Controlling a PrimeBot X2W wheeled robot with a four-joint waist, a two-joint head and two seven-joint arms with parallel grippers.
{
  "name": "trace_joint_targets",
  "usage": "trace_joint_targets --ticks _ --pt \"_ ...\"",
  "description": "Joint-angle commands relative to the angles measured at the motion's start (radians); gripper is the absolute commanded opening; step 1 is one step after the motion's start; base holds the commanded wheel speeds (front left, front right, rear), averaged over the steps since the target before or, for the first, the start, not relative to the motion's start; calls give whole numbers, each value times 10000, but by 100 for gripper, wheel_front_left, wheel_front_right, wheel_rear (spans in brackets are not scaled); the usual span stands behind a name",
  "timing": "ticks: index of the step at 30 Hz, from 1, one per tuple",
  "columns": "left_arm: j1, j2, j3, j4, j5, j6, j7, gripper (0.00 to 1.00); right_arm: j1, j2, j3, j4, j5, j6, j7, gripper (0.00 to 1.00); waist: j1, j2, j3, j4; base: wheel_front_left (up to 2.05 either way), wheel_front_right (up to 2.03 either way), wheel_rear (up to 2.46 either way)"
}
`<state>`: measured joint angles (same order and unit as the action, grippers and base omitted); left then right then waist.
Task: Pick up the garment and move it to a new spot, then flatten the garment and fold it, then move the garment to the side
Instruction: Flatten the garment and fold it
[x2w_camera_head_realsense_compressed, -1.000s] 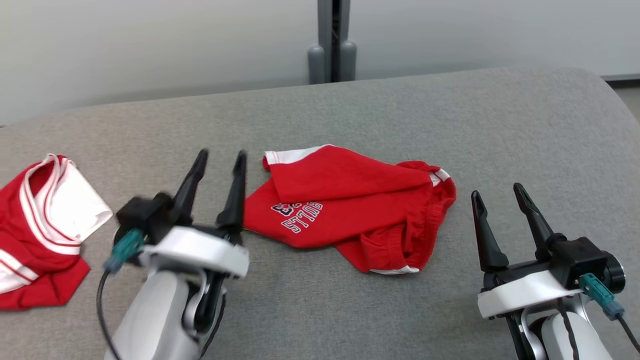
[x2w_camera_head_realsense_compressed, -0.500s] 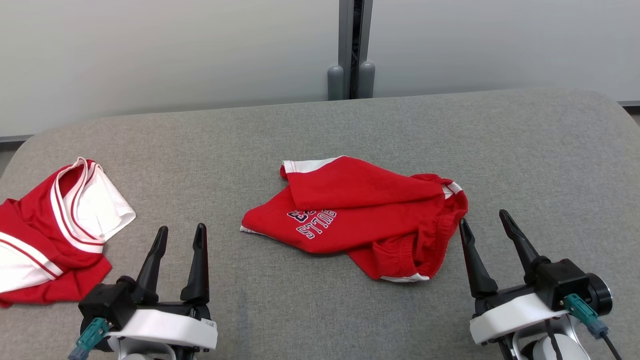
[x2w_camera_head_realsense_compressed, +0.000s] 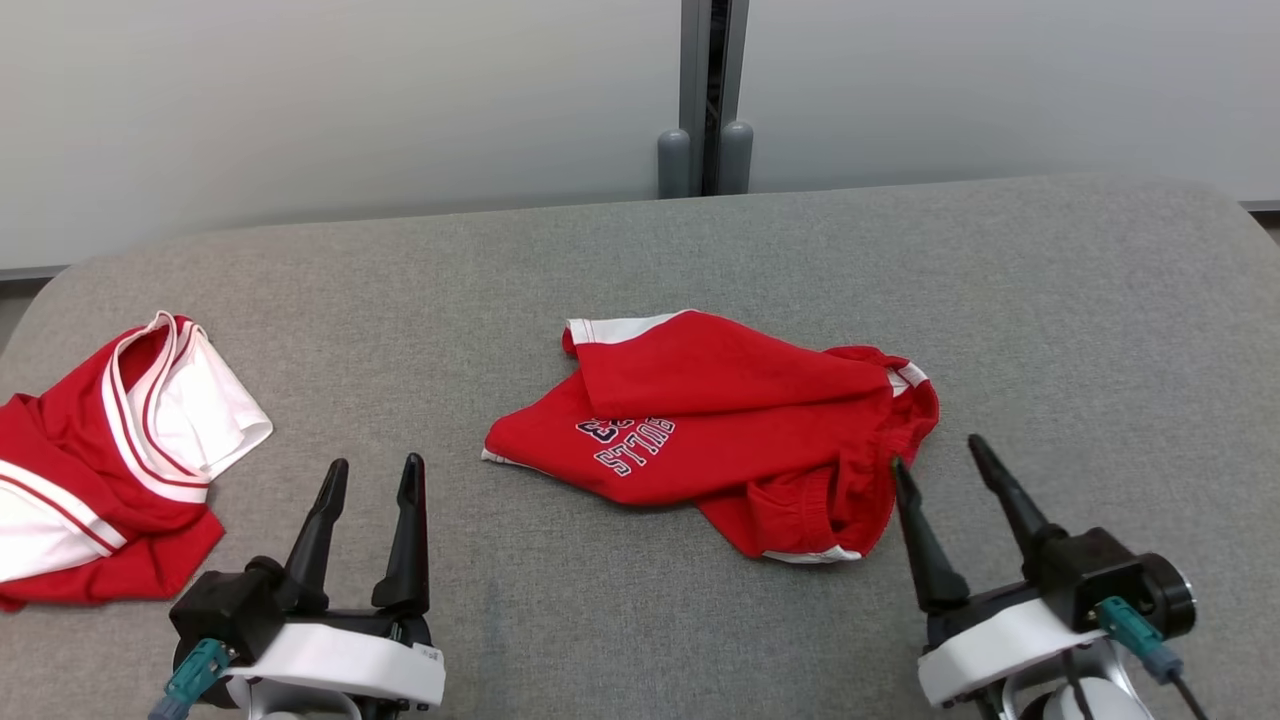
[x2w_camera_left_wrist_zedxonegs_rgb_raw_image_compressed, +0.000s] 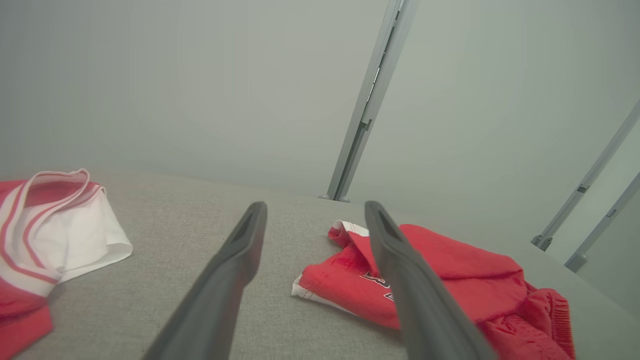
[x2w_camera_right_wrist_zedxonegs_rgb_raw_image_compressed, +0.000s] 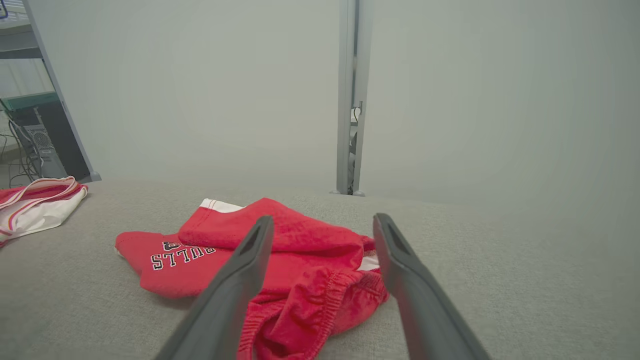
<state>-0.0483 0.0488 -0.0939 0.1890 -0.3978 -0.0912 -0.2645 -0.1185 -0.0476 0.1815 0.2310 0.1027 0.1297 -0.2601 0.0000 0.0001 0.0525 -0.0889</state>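
Since a second ago my left gripper has backed off from the left corner of the garment. It now sits at the lower left of the head view, well apart from the cloth. My right gripper has slipped a little lower at the lower right. Both have their 2 fingers spread wide and hold nothing. The garment, red with white trim and dark lettering, lies crumpled at the centre of the grey counter. Its right edge is just beside the inner right fingertip; I cannot tell if they touch. A second piece, a red and white jersey, lies bunched at the left edge.

On the left wrist view, the left gripper stands spread over bare counter. The garment is at the lower right, partly behind the right-hand finger. The jersey is at the left edge.

On the right wrist view, the right gripper is spread and unloaded. The garment fills the lower centre between and behind the fingers, its gathered waistband nearest the camera. The jersey is at the far left.
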Motion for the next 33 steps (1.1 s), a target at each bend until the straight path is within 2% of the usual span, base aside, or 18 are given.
trace_joint_targets --ticks 1,8,14,19,27,28,30,31,32,33 --pt "-87 33 -10 31 -50 25 -21 100 -9 -94 85 49 -83 20 -58 100 0 -1 43 9 0 0 0" --pt "-254 32 -163 175 -96 -3 -21 100 -248 -997 1563 792 -166 20 -58 100 0 -1 264 97 0 0 0" --pt "-346 32 -278 300 -103 -34 -21 100 -689 -1681 2748 1910 27 18 -57 100 0 -1 408 205 0 0 0" --pt "-468 35 -409 372 -119 -60 -21 100 -1199 -1967 3570 2666 221 18 -57 100 0 -1 541 381 0 0 0" --pt "-516 32 -533 504 -168 -88 -21 100 -1672 -2177 4302 3121 457 18 -58 100 0 -1 638 661 0 0 0" --pt "-510 33 -531 518 -179 -89 -21 100 -1698 -2176 4385 3204 540 18 -57 95 0 -1 642 684 0 0 0" --pt "-519 33 -455 556 -183 -78 -21 100 -1792 -2223 4524 3286 679 18 -57 70 0 -1 651 716 0 0 0" --pt "-544 33 -406 568 -192 -72 -21 100 -1823 -2235 4593 3324 775 18 -58 49 0 -1 656 726 0 0 0" --pt "-566 33 -372 582 -202 -80 -21 100 -1825 -2242 4678 3369 890 18 -57 38 0 -1 660 733 0 0 0" --pt "-579 31 -343 592 -202 -91 -21 100 -1848 -2270 4764 3402 974 18 -57 9 0 -1 661 736 0 0 0"
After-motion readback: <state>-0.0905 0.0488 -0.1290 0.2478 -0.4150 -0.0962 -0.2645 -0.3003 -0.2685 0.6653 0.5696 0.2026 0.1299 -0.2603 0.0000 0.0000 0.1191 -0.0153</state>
